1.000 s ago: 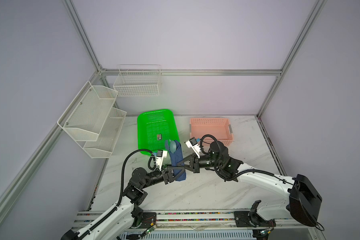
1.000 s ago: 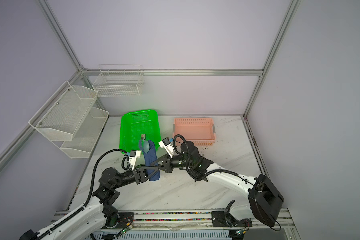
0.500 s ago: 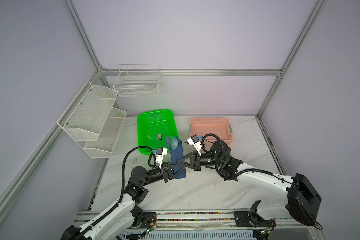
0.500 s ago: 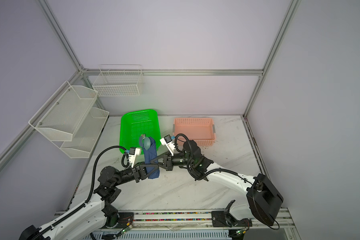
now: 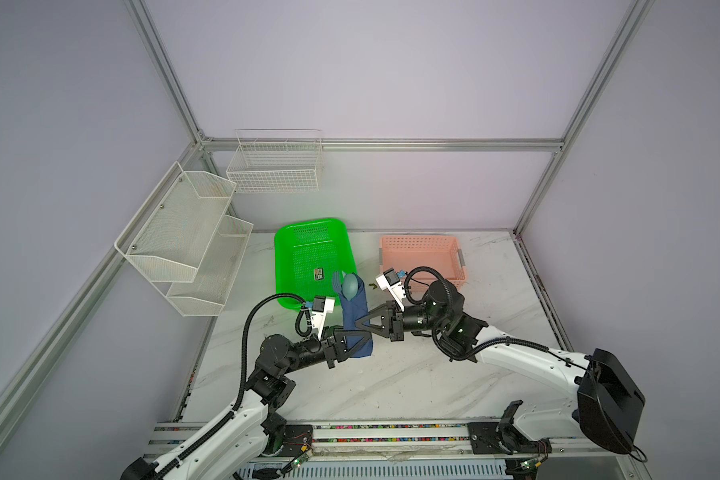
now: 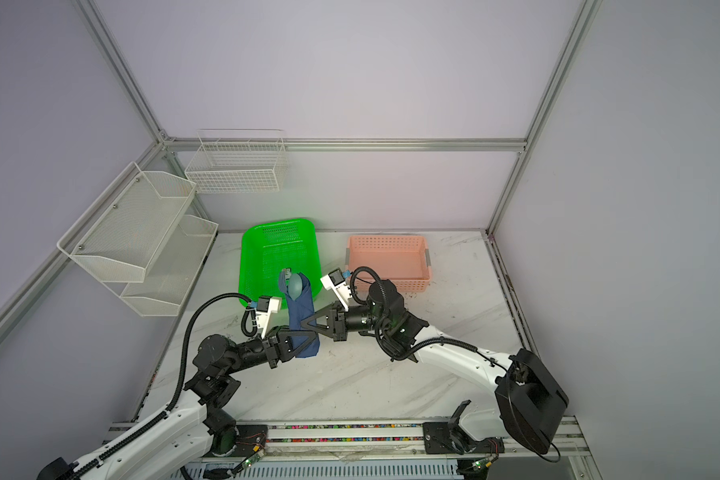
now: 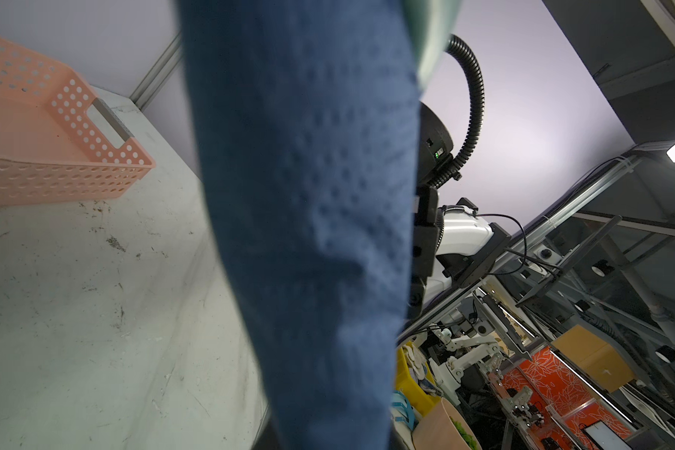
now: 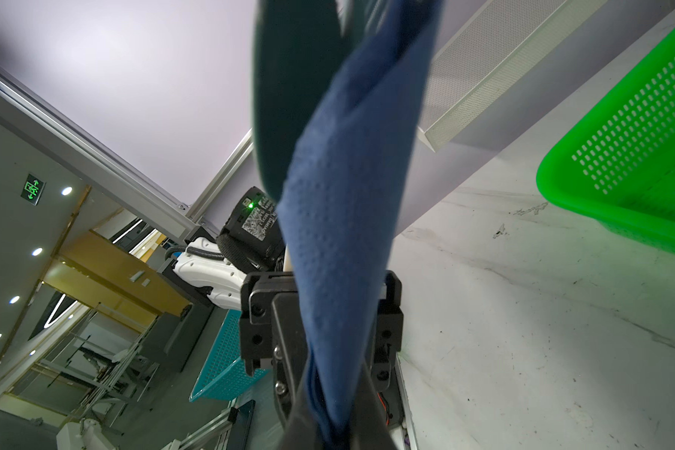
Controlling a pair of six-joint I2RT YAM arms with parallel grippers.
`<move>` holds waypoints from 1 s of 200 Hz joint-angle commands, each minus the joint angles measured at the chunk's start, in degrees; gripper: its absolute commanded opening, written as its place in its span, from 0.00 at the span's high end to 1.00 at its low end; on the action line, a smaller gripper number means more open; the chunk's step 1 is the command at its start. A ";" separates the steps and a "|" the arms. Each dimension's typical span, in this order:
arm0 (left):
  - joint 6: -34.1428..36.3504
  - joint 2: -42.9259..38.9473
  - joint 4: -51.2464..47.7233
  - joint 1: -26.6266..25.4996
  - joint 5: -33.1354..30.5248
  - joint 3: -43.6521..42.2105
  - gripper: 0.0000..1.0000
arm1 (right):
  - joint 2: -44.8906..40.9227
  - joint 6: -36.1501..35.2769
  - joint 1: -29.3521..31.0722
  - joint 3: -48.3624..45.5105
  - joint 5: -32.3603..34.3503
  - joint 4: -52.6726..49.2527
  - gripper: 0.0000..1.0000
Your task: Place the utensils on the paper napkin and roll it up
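The paper napkin (image 5: 356,320) (image 6: 302,316) is wrapped into a dark blue roll that stands tilted above the table. The utensils stick out of its far end: a spoon bowl (image 5: 350,285) (image 6: 295,286) and a fork head (image 5: 336,280) (image 6: 282,281). My left gripper (image 5: 366,338) (image 6: 313,334) is shut on the roll's lower end. From the opposite side, my right gripper (image 5: 359,322) (image 6: 306,322) (image 8: 334,405) pinches the roll just above it. In the left wrist view the napkin (image 7: 308,233) hides my own fingers. The right wrist view shows the napkin (image 8: 343,233) running between the left gripper's (image 8: 328,311) fingers.
A green basket (image 5: 283,266) stands behind the roll with a small black card (image 5: 319,274) in it. A pink basket (image 5: 420,241) sits behind the right arm. White wire racks (image 5: 184,232) (image 5: 275,166) hang on the left and back walls.
The left gripper's jaws have closed in on the roll's lower end. The roll with both grippers has risen slightly.
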 commanded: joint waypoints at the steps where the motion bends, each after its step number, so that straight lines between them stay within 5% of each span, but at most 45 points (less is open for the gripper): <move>1: 1.12 0.06 -1.28 0.00 -2.31 4.32 1.00 | -1.79 -0.36 0.63 -0.01 0.45 2.09 0.70; 31: 1.22 0.06 -1.28 0.00 -1.86 4.51 1.00 | -0.85 -1.77 0.58 1.84 0.10 0.10 0.51; 111: 1.30 -2.21 -1.63 0.00 -2.13 4.20 1.00 | 4.63 -3.13 -2.05 5.27 1.22 -0.17 0.36; 200: 2.14 -0.53 -1.77 -0.22 -0.88 4.75 1.00 | 10.30 1.38 -1.88 8.07 -6.31 7.44 0.42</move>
